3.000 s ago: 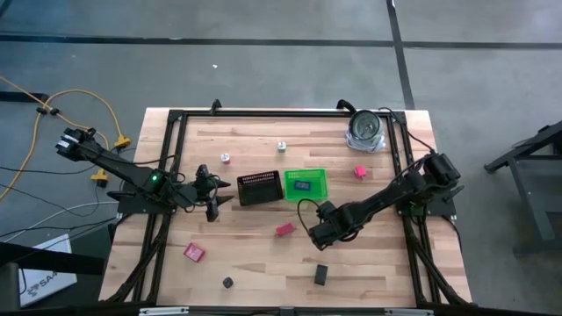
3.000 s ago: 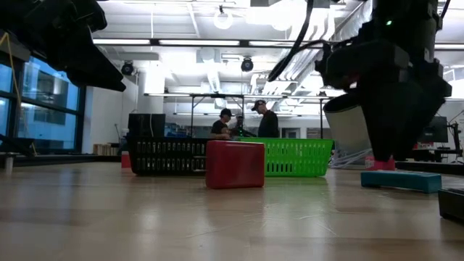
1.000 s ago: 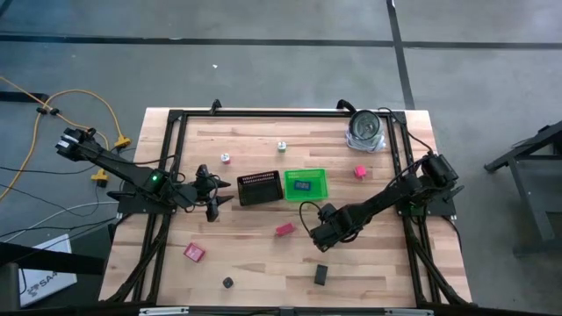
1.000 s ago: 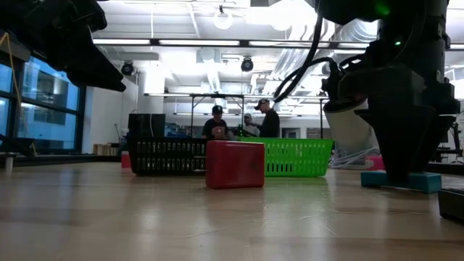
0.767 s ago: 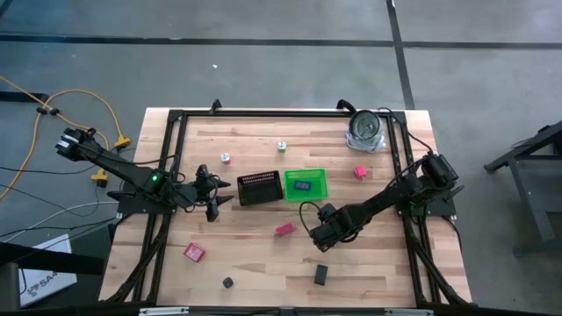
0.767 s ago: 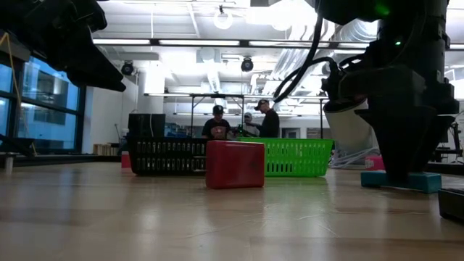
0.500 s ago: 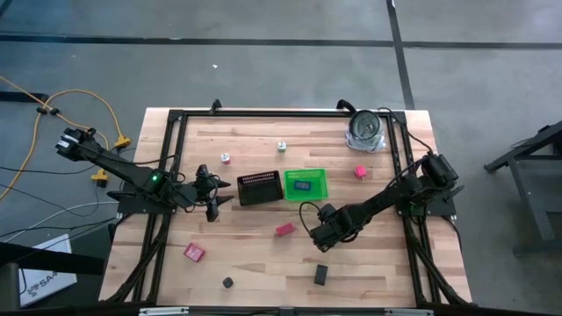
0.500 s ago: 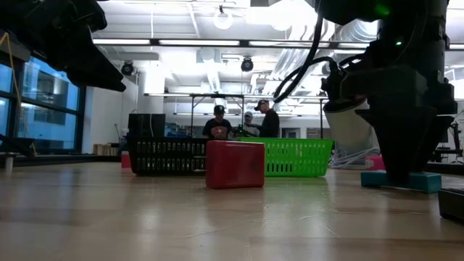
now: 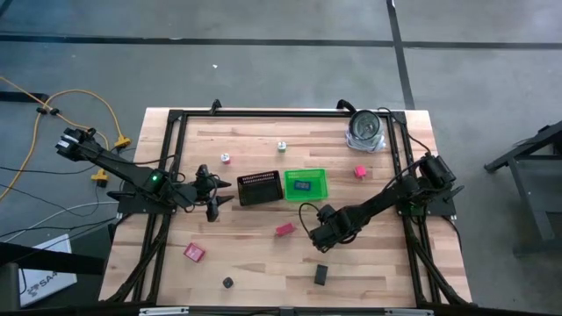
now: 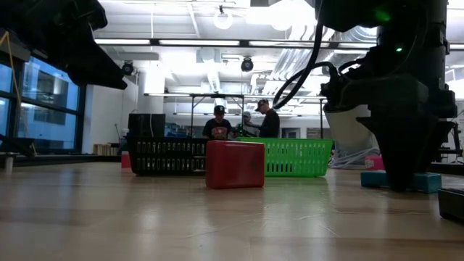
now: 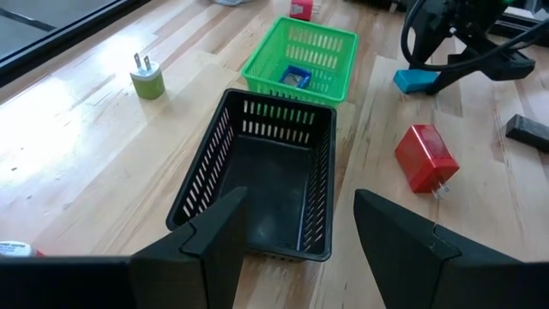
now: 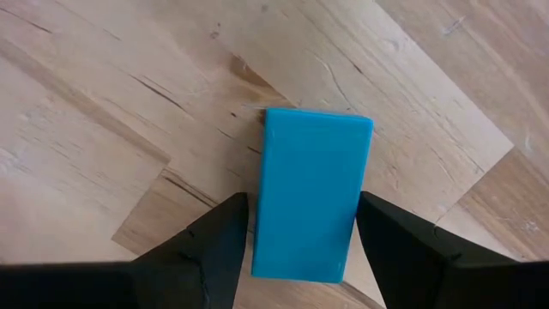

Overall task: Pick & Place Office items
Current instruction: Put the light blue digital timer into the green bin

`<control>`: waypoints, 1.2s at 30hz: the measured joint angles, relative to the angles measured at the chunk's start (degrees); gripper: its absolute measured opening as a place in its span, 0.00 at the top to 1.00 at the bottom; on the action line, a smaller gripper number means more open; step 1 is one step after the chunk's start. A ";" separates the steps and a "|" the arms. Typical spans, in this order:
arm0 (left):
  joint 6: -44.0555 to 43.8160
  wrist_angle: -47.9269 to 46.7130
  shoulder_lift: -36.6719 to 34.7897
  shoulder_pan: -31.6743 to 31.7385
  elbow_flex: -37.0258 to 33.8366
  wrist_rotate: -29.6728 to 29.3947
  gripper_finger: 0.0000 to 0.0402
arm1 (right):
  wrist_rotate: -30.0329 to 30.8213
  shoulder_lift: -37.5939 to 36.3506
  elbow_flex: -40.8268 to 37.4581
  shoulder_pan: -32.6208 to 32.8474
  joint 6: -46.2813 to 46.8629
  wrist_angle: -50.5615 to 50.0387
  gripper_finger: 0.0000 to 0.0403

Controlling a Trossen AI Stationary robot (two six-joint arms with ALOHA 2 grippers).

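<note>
I see the right gripper [image 12: 300, 225], jaws apart, straddling 1 flat teal rectangular block [image 12: 310, 203]; left gripper [image 11: 300, 232] jaws apart, empty.

Right hand [image 10: 400, 185] lower over teal block [image 12: 310, 204]

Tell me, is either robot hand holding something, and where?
Nothing is gripped yet. The right hand straddles the teal block, fingers beside its long sides, still on the table. The left hand is empty.

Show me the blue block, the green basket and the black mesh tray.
blue block [image 12: 310, 193], right wrist view, top face.
green basket [image 11: 262, 58], left wrist view, side wall.
black mesh tray [image 11: 206, 176], left wrist view, side wall.
</note>
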 joint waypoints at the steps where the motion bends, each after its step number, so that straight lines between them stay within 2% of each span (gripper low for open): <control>1: 0.01 0.09 0.00 -0.01 0.00 0.00 0.49 | -0.01 0.00 0.00 0.00 0.00 0.02 0.49; 24: 0.01 0.44 0.00 0.00 0.00 0.00 0.49 | -0.04 0.02 -0.09 0.00 -0.94 0.13 0.49; 33: 0.01 0.43 0.00 -0.01 0.00 0.00 0.49 | 0.01 0.04 -0.09 -0.01 -1.01 0.24 0.62; 36: 0.02 0.43 0.00 -0.02 0.00 0.00 0.49 | 0.01 0.04 -0.09 -0.01 -1.01 0.22 0.63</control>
